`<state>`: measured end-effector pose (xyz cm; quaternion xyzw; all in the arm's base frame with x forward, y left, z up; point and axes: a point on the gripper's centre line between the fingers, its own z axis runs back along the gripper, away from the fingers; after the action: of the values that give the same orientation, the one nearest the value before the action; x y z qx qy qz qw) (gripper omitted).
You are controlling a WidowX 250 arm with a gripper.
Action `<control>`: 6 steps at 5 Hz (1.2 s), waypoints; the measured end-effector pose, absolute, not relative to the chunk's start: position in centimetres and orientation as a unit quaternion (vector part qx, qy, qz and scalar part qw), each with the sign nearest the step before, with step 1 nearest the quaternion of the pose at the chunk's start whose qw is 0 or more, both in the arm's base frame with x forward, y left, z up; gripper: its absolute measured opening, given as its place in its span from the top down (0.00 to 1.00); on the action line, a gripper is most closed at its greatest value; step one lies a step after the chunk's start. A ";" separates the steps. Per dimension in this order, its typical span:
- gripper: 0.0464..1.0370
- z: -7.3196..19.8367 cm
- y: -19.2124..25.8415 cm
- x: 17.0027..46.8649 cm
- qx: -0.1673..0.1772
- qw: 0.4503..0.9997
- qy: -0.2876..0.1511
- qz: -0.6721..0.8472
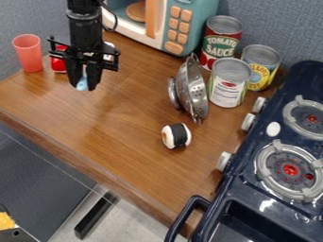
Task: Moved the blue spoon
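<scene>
So your gripper [84,86] is in the upper left of the frame, clamped on the spoon [82,83], with a bit of blue showing between the fingertips, right of the cup [29,54]

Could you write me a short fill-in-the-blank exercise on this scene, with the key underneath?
1. Between its fingers, the black hand holds the spoon, whose visible part is light ____.
2. The cans standing near the metal colander number ____.
3. The band around the middle of the toy sushi roll is ____.
4. Of the colander and the pinkish-red cup, the one nearer the hand is the ____.

Missing words: blue; three; black; cup
</scene>
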<state>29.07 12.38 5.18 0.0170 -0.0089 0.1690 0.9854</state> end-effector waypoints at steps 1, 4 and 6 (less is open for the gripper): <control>0.72 3.5 11.7 29.6 0.009 0.988 -0.039 0.147; 0.05 1.0 11.0 30.1 -0.004 0.993 -0.021 0.119; 0.04 8.9 8.9 29.5 0.036 0.992 -0.093 0.074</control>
<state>29.55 8.91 8.92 0.0356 -0.0929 0.0741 0.9923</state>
